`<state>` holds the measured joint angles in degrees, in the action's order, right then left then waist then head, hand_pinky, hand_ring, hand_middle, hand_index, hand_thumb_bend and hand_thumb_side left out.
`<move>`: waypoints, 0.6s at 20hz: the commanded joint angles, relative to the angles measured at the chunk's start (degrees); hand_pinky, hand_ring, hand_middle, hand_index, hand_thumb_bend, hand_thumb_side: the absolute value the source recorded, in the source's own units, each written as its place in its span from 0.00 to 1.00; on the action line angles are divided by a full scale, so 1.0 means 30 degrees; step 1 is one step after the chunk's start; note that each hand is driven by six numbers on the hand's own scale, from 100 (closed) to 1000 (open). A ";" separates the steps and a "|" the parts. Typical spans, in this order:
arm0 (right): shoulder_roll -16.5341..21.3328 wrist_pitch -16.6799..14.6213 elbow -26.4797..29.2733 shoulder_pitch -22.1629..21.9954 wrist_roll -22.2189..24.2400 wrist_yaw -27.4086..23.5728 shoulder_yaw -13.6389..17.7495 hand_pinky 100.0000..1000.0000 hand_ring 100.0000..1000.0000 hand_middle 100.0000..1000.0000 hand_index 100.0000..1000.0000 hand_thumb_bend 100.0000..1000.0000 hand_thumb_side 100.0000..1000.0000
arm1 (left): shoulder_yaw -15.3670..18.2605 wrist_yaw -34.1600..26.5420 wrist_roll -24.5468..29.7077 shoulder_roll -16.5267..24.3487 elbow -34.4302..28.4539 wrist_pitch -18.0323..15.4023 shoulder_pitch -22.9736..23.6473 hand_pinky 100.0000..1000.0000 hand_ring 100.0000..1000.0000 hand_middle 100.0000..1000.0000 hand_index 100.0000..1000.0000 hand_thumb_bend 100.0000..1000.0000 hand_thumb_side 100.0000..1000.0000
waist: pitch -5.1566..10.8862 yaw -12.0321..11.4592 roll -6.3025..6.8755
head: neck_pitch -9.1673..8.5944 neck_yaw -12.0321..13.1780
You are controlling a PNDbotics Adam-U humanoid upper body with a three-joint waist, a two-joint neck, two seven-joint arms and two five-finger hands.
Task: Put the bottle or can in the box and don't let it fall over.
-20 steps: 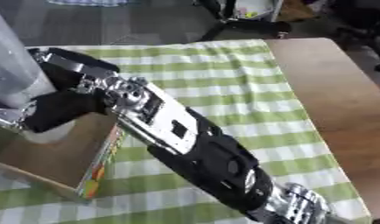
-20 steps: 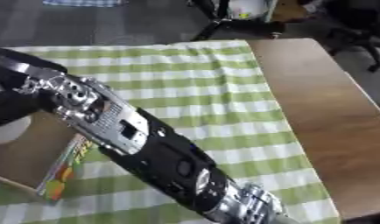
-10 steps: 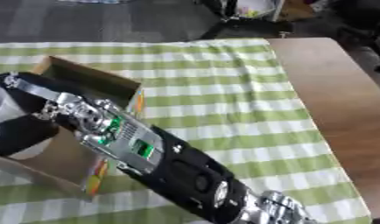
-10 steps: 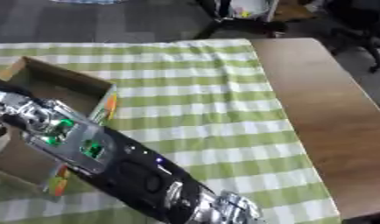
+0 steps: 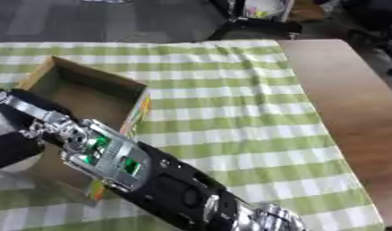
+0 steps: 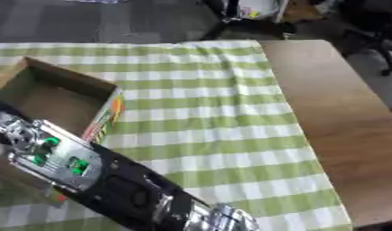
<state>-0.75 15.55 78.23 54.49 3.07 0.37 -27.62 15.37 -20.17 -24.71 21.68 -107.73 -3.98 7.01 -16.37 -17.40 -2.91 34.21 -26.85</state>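
Note:
An open cardboard box [image 5: 95, 76] with a coloured printed side stands on the checked cloth at the left, and what shows of its inside is bare. My right arm [image 5: 144, 176] reaches from the bottom edge up to the left, crossing the box's near corner. My right hand [image 5: 11, 151] shows only as a black shape at the left edge, near the box's front wall. A pale grey thing [image 5: 0, 122], cut off by the edge, sits between the hand's fingers. Whether it is the bottle is unclear. My left hand is out of sight.
The green-and-white checked cloth [image 6: 207, 117] covers most of the table. Bare wood [image 6: 341, 108] runs down the right side to the table's edge. Beyond the far edge, dark floor holds chair legs and clutter [image 6: 254, 13].
The background has not shifted, so the camera stayed still. My right arm now lies lower and further left, uncovering the box's inside; the hand and pale thing have slid almost out of the left edge.

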 commanded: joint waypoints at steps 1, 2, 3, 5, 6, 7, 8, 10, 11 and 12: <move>0.0149 -0.1161 0.0443 0.0480 0.1075 0.0757 0.0065 1.00 1.00 1.00 0.99 0.00 0.35 | 0.0089 -0.0015 0.0053 0.0587 -0.0197 -0.0013 -0.0033 1.00 0.49 0.70 0.77 0.08 0.83 | 0.0261 -0.0008 0.0179 | -0.0079 0.0003; 0.0202 -0.1516 0.0426 0.0457 0.1383 0.1261 0.0103 1.00 1.00 1.00 1.00 0.00 0.52 | 0.0091 -0.0014 0.0052 0.0587 -0.0198 -0.0016 -0.0030 1.00 0.49 0.70 0.77 0.08 0.83 | 0.0267 0.0006 0.0186 | -0.0071 0.0021; 0.0235 -0.1803 0.0374 0.0433 0.1684 0.1819 0.0137 1.00 1.00 1.00 1.00 0.00 0.61 | 0.0093 -0.0015 0.0050 0.0585 -0.0196 -0.0017 -0.0023 1.00 0.49 0.70 0.77 0.08 0.83 | 0.0273 0.0020 0.0191 | -0.0071 0.0029; 0.0232 -0.2129 0.0193 0.0399 0.2333 0.2842 0.0213 1.00 1.00 1.00 1.00 0.00 0.62 | 0.0089 -0.0020 0.0053 0.0576 -0.0194 -0.0017 -0.0017 1.00 0.49 0.70 0.77 0.08 0.83 | 0.0283 0.0052 0.0196 | -0.0090 0.0034; 0.0213 -0.2202 0.0099 0.0385 0.2654 0.3212 0.0249 1.00 1.00 1.00 1.00 0.00 0.62 | 0.0079 -0.0021 0.0066 0.0574 -0.0193 -0.0013 -0.0015 1.00 0.49 0.70 0.77 0.08 0.83 | 0.0283 0.0066 0.0197 | -0.0097 0.0032; 0.0191 -0.2241 0.0009 0.0371 0.2942 0.3489 0.0275 1.00 1.00 1.00 1.00 0.00 0.62 | 0.0073 -0.0018 0.0080 0.0573 -0.0191 -0.0010 -0.0011 1.00 0.49 0.70 0.77 0.08 0.83 | 0.0280 0.0078 0.0196 | -0.0101 0.0028; 0.0166 -0.2262 -0.0076 0.0349 0.3158 0.3666 0.0296 1.00 1.00 1.00 1.00 0.00 0.60 | 0.0073 -0.0016 0.0086 0.0567 -0.0187 -0.0009 -0.0005 1.00 0.49 0.70 0.77 0.08 0.83 | 0.0271 0.0084 0.0195 | -0.0110 0.0022; 0.0092 -0.2211 -0.0313 0.0276 0.3304 0.3736 0.0333 1.00 1.00 1.00 0.98 0.00 0.56 | 0.0070 -0.0014 0.0099 0.0549 -0.0176 -0.0005 -0.0003 1.00 0.49 0.68 0.76 0.08 0.83 | 0.0244 0.0076 0.0192 | -0.0130 0.0005; 0.0038 -0.2112 -0.0476 0.0232 0.3197 0.3646 0.0365 1.00 1.00 0.99 0.91 0.00 0.52 | 0.0060 -0.0018 0.0116 0.0539 -0.0172 0.0000 -0.0009 1.00 0.49 0.68 0.76 0.08 0.83 | 0.0222 0.0062 0.0186 | -0.0148 -0.0019; -0.0029 -0.1973 -0.0642 0.0183 0.2967 0.3493 0.0421 1.00 1.00 0.89 0.83 0.00 0.46 | 0.0052 -0.0027 0.0132 0.0526 -0.0168 0.0004 -0.0021 1.00 0.49 0.68 0.76 0.08 0.83 | 0.0192 0.0033 0.0178 | -0.0176 -0.0049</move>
<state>-0.33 9.50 76.13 54.23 12.09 10.81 -26.98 15.36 -20.19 -24.56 21.68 -107.72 -3.91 7.02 -16.49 -17.21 -2.91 34.18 -26.85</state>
